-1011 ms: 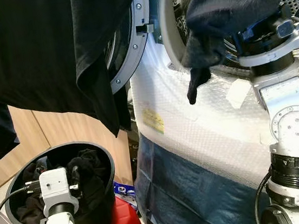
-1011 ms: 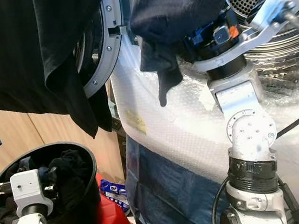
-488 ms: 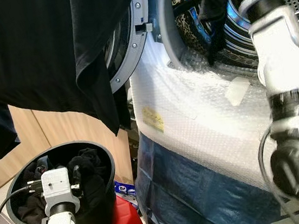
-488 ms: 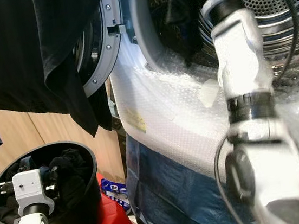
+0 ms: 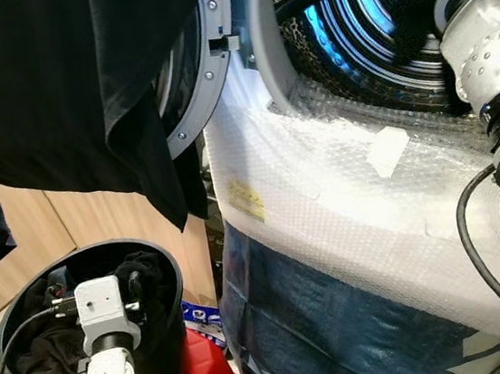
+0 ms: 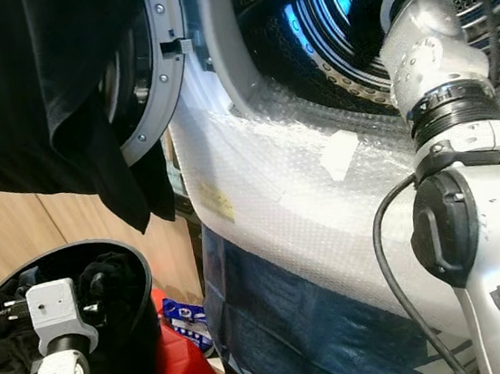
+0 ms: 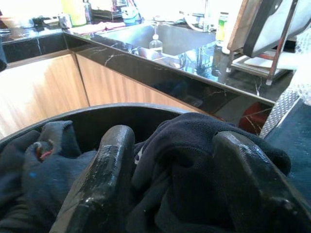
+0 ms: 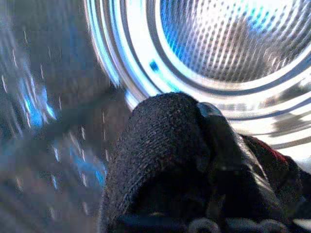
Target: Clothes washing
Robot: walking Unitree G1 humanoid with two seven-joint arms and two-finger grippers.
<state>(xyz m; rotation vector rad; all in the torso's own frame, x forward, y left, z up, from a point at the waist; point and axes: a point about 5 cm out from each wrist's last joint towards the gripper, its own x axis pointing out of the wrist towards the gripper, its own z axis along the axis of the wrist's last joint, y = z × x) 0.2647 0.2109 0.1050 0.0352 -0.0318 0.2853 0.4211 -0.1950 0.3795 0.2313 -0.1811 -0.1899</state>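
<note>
The right hand point(image 8: 204, 160) reaches inside the shiny perforated steel washing-machine drum point(image 5: 365, 9), pinching a dark knitted garment point(image 8: 160, 145). The left hand point(image 7: 175, 184), fingers spread, hovers over dark clothes point(image 7: 194, 145) in a round black plastic basket point(image 5: 166, 279).

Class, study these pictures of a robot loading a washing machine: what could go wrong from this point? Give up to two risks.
1. The dark garment is draped over the right gripper inside the drum; it may cling to the gripper and come back out.
2. The black cloth hanging over the door might get in the way of loading or closing.
</note>
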